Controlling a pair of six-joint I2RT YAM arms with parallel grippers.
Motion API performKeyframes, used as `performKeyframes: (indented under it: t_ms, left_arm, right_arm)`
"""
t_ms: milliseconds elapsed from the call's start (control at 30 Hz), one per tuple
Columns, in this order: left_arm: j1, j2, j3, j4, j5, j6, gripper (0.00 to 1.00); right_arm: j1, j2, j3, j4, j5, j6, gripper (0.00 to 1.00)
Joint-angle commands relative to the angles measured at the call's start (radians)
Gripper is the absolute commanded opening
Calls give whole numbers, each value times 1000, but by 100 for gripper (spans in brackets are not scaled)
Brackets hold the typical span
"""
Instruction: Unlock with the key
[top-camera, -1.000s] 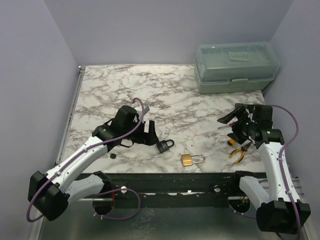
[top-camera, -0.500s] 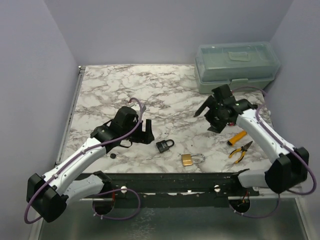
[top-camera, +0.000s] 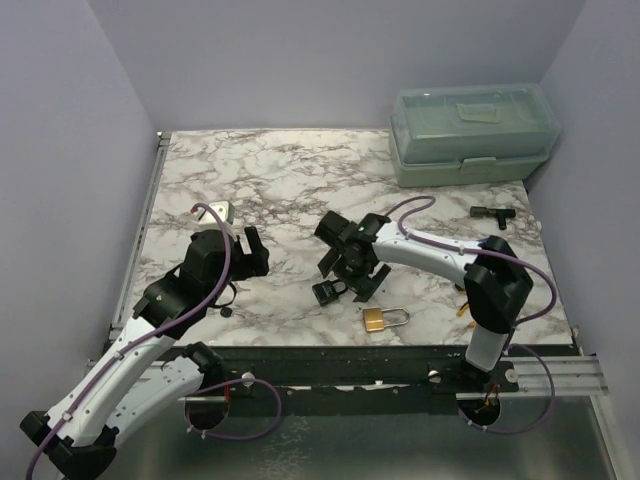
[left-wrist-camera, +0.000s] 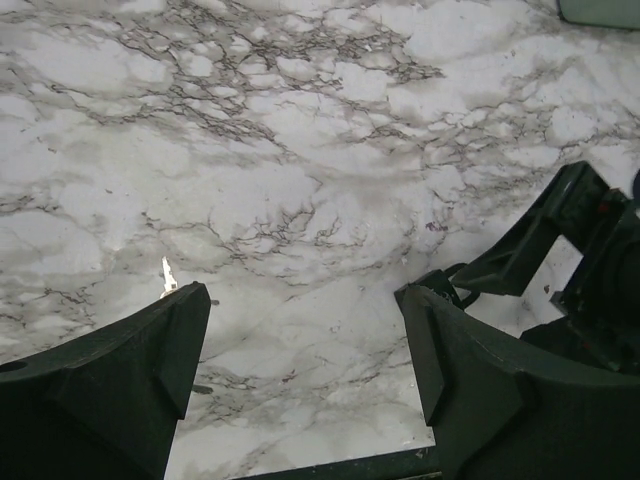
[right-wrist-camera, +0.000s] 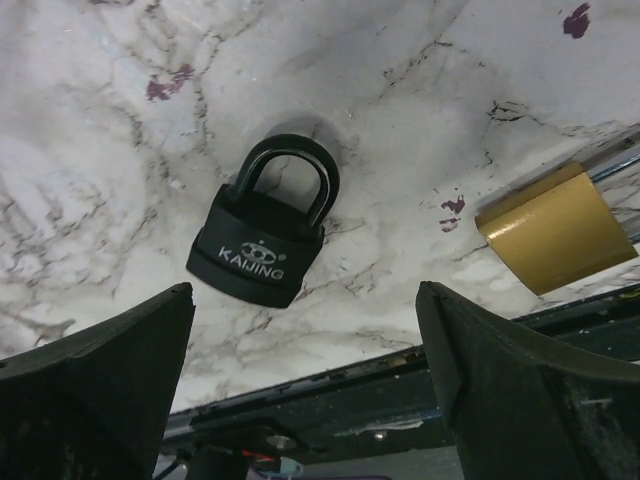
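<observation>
A black padlock (top-camera: 328, 291) marked KAIJING lies flat on the marble table (top-camera: 260, 180), its shackle shut. In the right wrist view it (right-wrist-camera: 262, 245) lies just beyond my open fingers. My right gripper (top-camera: 347, 278) (right-wrist-camera: 305, 320) hovers over it, open and empty. A small key (top-camera: 226, 311) lies on the table left of the padlock. Its silver blade (left-wrist-camera: 167, 274) peeks out above my left finger. My left gripper (top-camera: 250, 258) (left-wrist-camera: 303, 310) is open and empty, raised above the table to the left of the padlock.
A brass padlock (top-camera: 383, 319) (right-wrist-camera: 555, 228) lies near the front edge, right of the black one. A green toolbox (top-camera: 470, 135) stands at the back right. A black T-shaped tool (top-camera: 490, 213) lies in front of it. The right gripper shows in the left wrist view (left-wrist-camera: 590, 260).
My right arm swung from the right side of the table leftward to above the black padlock. My left arm drew back left and up, away from the padlock.
</observation>
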Motion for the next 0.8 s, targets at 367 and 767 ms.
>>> performKeyframes:
  t_ms: [367,767]
  left_arm:
    - [4,-13,10,-28,-101,-39,85]
    - [4,-17,10,-29,-104,-39,85]
  right_arm:
    - [44,196,63,15,3,128,100]
    - [49,250,129,-6,26,139,98]
